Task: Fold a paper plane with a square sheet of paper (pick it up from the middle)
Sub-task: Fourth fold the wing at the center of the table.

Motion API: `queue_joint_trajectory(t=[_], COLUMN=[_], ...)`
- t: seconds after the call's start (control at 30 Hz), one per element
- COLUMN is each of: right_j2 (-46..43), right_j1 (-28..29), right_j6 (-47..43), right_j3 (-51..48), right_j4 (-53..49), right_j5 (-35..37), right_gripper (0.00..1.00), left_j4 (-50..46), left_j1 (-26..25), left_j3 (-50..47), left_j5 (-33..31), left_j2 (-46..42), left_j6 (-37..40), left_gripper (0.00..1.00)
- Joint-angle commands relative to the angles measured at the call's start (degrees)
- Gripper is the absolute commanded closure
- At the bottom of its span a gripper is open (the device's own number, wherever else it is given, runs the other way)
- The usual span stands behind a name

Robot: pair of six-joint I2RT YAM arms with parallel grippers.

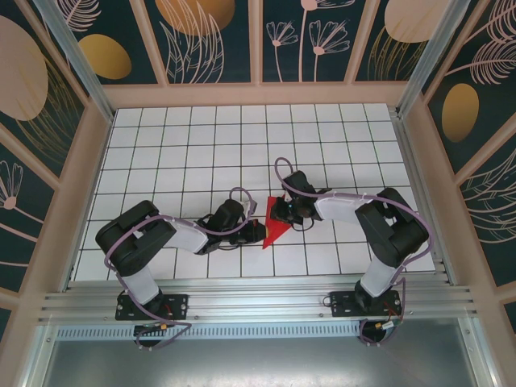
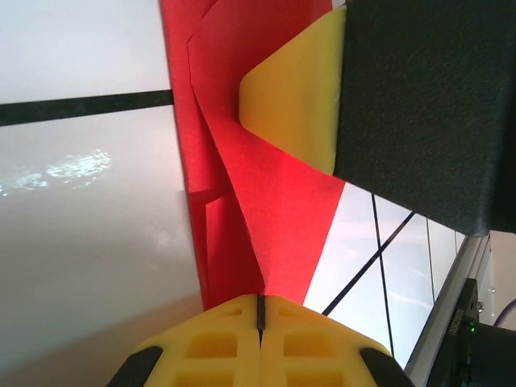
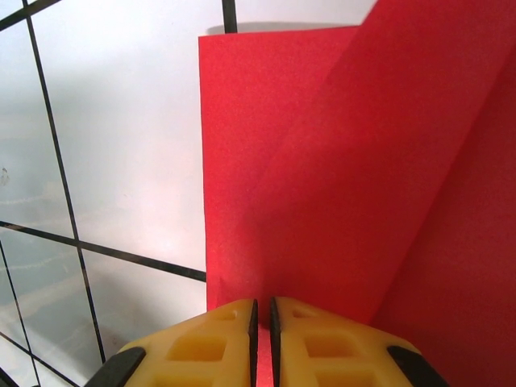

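Two grippers met at the red paper [image 1: 271, 223], which sat near the middle of the white grid table [image 1: 201, 145], a little toward its near edge. The paper was folded into a wedge whose point aimed at the near side. The left gripper [image 2: 260, 305] had its yellow fingers pressed together on one end of the paper, with layered creases running away from them. The right gripper [image 3: 260, 313] pinched the other side, its fingers drawn in to a thin slit with the red sheet caught between. In the left wrist view, one of the right gripper's yellow pads [image 2: 290, 97] lay flat against the paper.

The step in hand looked like setting or sharpening a crease along the wedge. Doing it well probably meant letting one gripper anchor while the other did the work, never pulling the two apart, since paper this thin would tear or slip. The overlapping layers needed to be lined up along the centre crease before any pressing. Keeping the paper low to the table would likely stop it twisting between the two grips.
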Motion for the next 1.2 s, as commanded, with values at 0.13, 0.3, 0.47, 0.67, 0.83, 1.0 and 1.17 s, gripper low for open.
queue_joint_trajectory(t=[0.13,0.3,0.47,0.67,0.83,1.0,1.17], right_j2=[-5.1,-7.6,-7.1,-4.9,-2.1,0.2,0.5], right_j1=[0.7,0.8,1.9,2.1,1.5,1.2,1.1], right_j6=[-0.1,0.8,1.6,2.3,1.4,0.6,0.0], right_j3=[-0.4,-2.4,-3.9,-3.9,-2.0,-1.3,-1.1], right_j4=[0.2,1.6,2.4,5.1,4.6,4.3,3.9], right_j5=[-1.2,-2.0,-2.6,-3.4,-2.9,-2.6,-2.6], right_gripper=[0.83,0.83,0.87,0.88,0.88,0.88,0.88], left_j4=[-3.4,-5.0,-7.1,-8.3,-8.1,-7.3,-5.7], left_j1=[0.1,0.0,0.0,0.1,0.0,0.1,0.0], left_j3=[-0.8,-0.3,0.4,0.5,0.0,-0.5,-1.2], left_j5=[-3.3,-3.8,-4.6,-5.2,-5.4,-5.2,-4.5], left_j2=[2.2,3.1,3.5,3.1,2.5,1.9,1.8], left_j6=[-0.9,-1.0,-0.8,-1.1,-1.4,-1.4,-1.5], left_gripper=[1.0,1.0,1.0,1.0,1.0,1.0,1.0])
